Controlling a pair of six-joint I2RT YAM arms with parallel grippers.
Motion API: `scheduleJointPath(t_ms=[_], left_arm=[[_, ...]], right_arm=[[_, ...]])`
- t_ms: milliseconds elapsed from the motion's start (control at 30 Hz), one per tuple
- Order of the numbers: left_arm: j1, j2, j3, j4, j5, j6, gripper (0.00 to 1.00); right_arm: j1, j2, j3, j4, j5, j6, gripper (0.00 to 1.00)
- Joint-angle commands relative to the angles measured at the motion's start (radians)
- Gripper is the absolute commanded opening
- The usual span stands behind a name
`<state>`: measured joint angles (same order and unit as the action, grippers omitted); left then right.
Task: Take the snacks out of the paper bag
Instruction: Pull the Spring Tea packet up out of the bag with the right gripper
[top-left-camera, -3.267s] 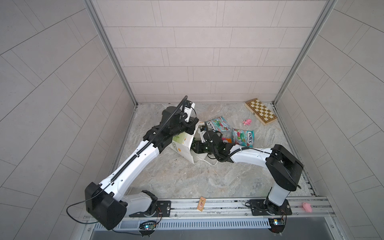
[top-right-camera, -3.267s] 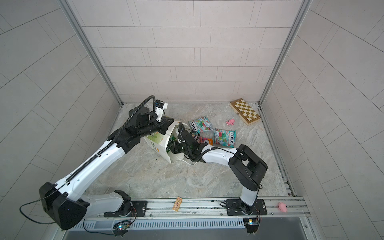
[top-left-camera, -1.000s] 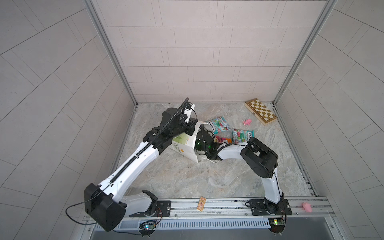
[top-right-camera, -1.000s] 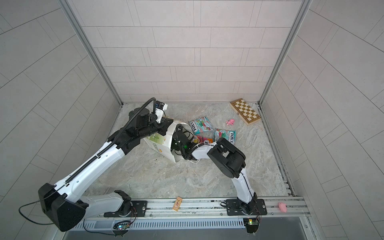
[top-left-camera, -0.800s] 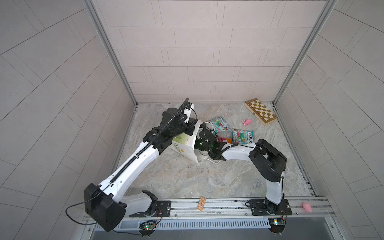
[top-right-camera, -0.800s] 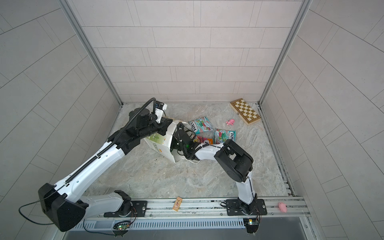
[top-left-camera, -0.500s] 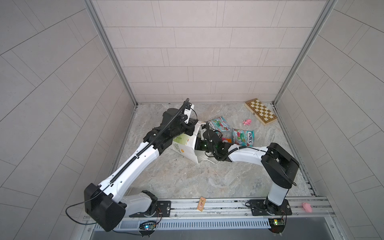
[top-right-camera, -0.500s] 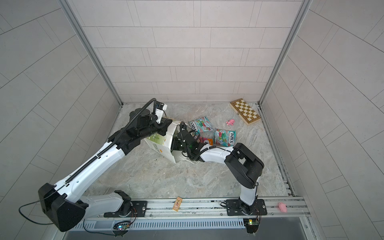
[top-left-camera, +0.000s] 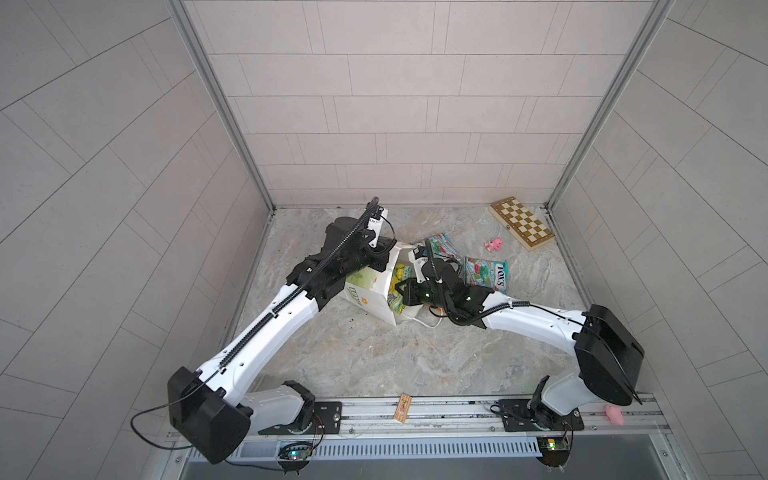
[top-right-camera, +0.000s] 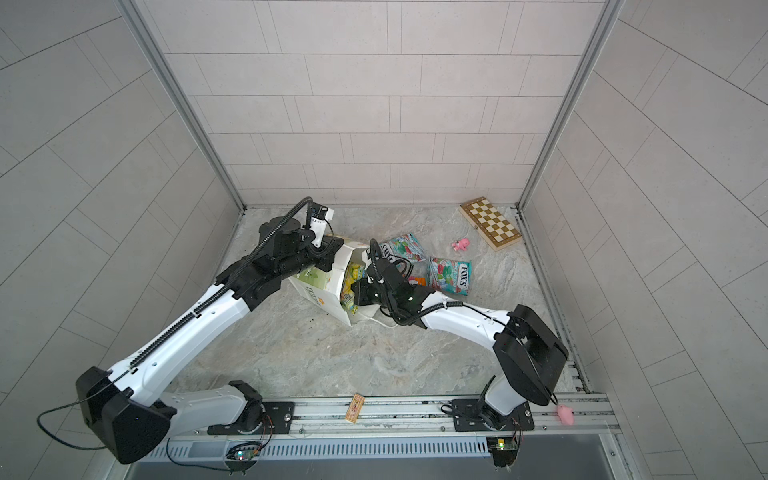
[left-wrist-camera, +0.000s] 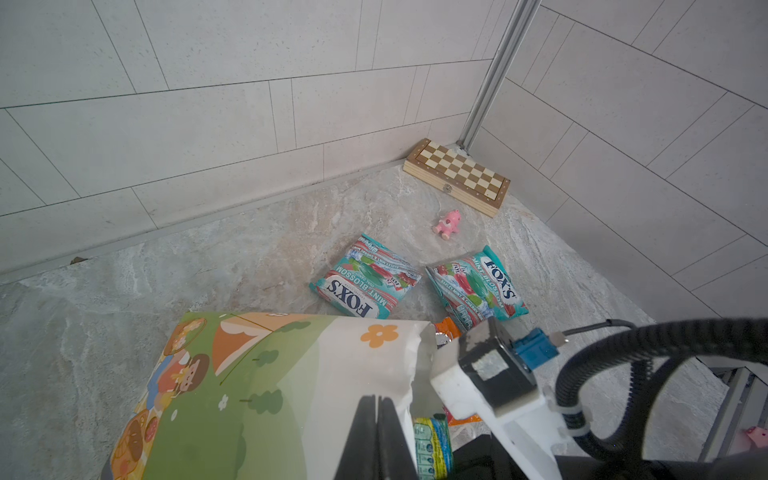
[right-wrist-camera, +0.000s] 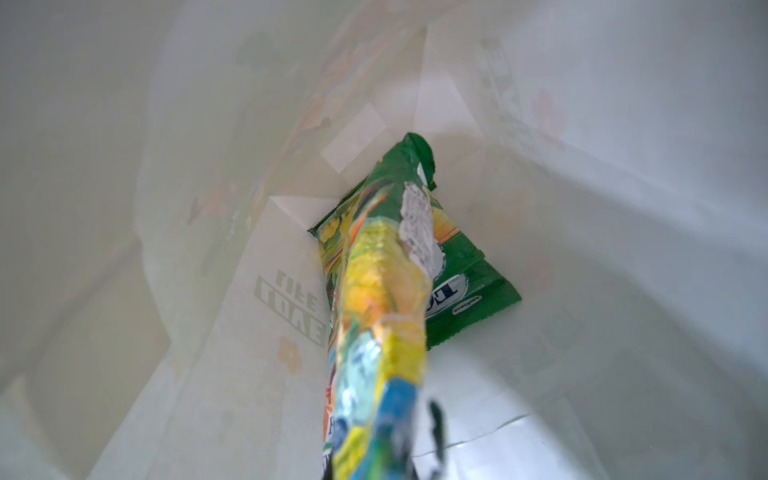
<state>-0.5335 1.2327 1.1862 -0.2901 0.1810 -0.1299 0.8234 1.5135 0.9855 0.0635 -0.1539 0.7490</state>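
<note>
A white paper bag (left-wrist-camera: 249, 395) is printed with green hills, small trees and an orange flower. One FOX'S packet (left-wrist-camera: 365, 282) and another FOX'S packet (left-wrist-camera: 478, 286) are coloured teal and red, with dark lettering on white. A yellow, orange and blue packet (right-wrist-camera: 382, 291) and a dark green packet (right-wrist-camera: 469, 257) are shown. A chessboard (left-wrist-camera: 461, 176) is checked in brown and cream. A small toy (left-wrist-camera: 448, 222) is pink.

The tall white paper bag (top-left-camera: 370, 299) looks matt, the teal-red candy packets (top-left-camera: 486, 272) are glossy crinkly plastic, and the checkered board (top-left-camera: 522, 223) is smooth pale wood.
</note>
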Motion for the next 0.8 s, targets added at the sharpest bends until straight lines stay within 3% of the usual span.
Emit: scheduleJointPath(t_ms=[0,433,767], left_arm=[[-0.003,-0.025,0.015,0.003,-0.003,0.005,0.00],[-0.003,-0.019,0.016,0.002,0.002,0.004,0.00],[-0.003,-0.018,0.018,0.003,0.008,0.004,0.00]], right_arm=[[-0.004,-0.067,-0.008,-0.060,0.028,-0.072,0.00],[-0.038,-0.272,-0.014,-0.244,0.043,-0.182,0.00],[-0.199,-0.462,-0.057,-0.422,-0.035,-0.247,0.00]])
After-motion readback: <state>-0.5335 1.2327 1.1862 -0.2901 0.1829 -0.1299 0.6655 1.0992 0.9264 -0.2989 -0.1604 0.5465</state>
